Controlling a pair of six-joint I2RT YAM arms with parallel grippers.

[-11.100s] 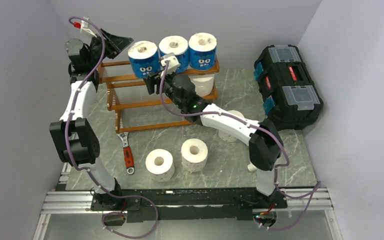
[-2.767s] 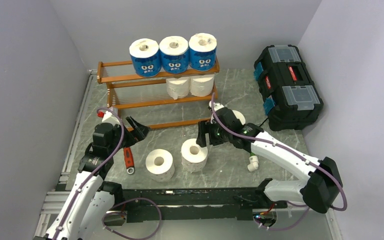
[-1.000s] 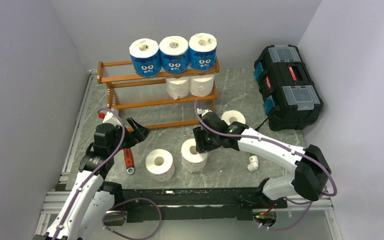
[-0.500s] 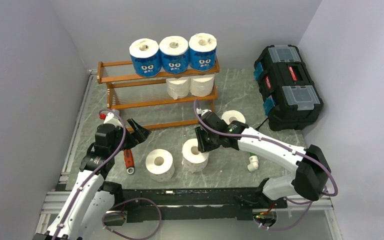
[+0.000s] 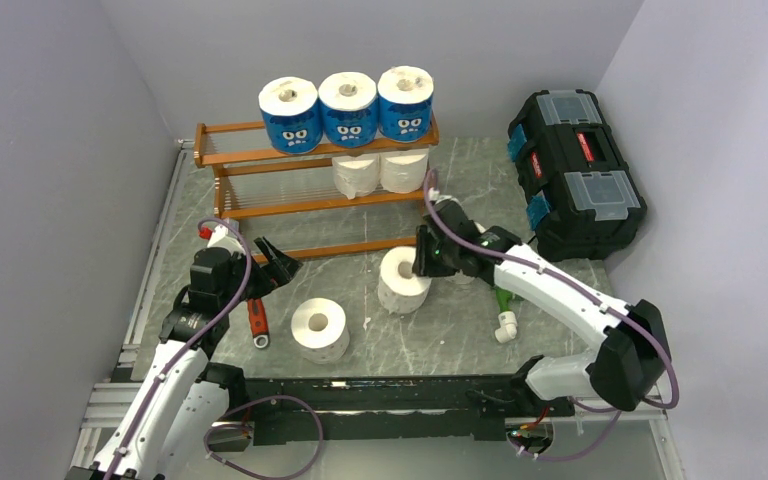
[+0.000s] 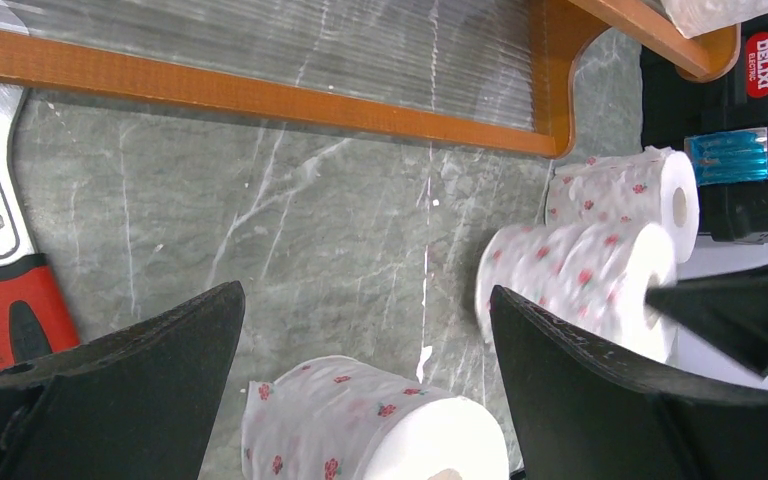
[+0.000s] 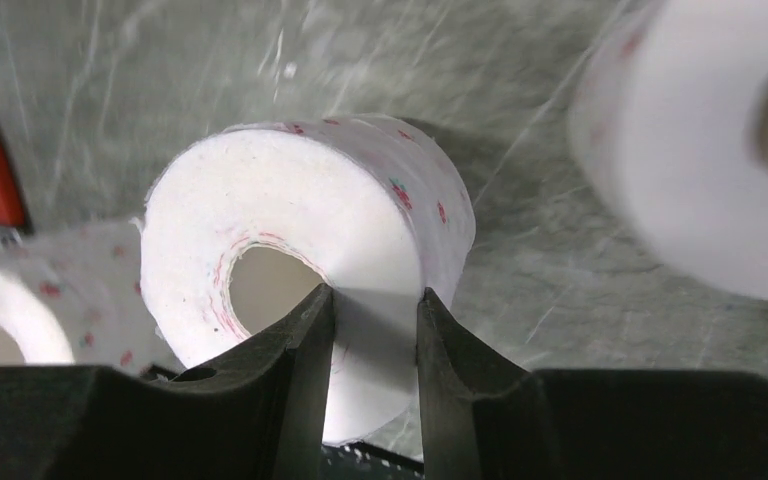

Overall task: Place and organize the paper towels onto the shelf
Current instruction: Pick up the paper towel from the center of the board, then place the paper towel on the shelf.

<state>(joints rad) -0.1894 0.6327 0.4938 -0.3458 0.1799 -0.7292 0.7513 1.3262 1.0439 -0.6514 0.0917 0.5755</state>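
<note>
The held roll (image 5: 401,283) sits just near of the shelf (image 5: 280,207), by the right end of its bottom tier. The right tool (image 7: 375,295) pinches it through one wall only, one finger inside the core and one outside. That grip is the likely weak point: soft paper can crush or slide between the fingers, and the roll, hanging off one side, may swing or tip as it travels. In the wrist view it already looks tilted, and I cannot tell whether it is clear of the tabletop (image 5: 430,340).

Going into the shelf, the roll's rim could catch a front rail or the right post. The gaps between tiers look snug for a roll standing upright. On the middle tier, two white rolls (image 5: 380,173) fill the right end and could be knocked backward by a sideways entry. The three blue-wrapped rolls (image 5: 348,110) crowd the right of the top tier.

Open room lies to the left on the middle tier and along the whole bottom tier. Another roll (image 7: 700,150) lies just beside the right arm, and a loose roll (image 5: 318,329) sits near left of the held one. The left tool (image 5: 272,268), spread wide and holding nothing, hovers at the shelf's near-left corner over the wrench (image 5: 255,315). The toolbox (image 5: 575,170) stands well apart at the right.
</note>
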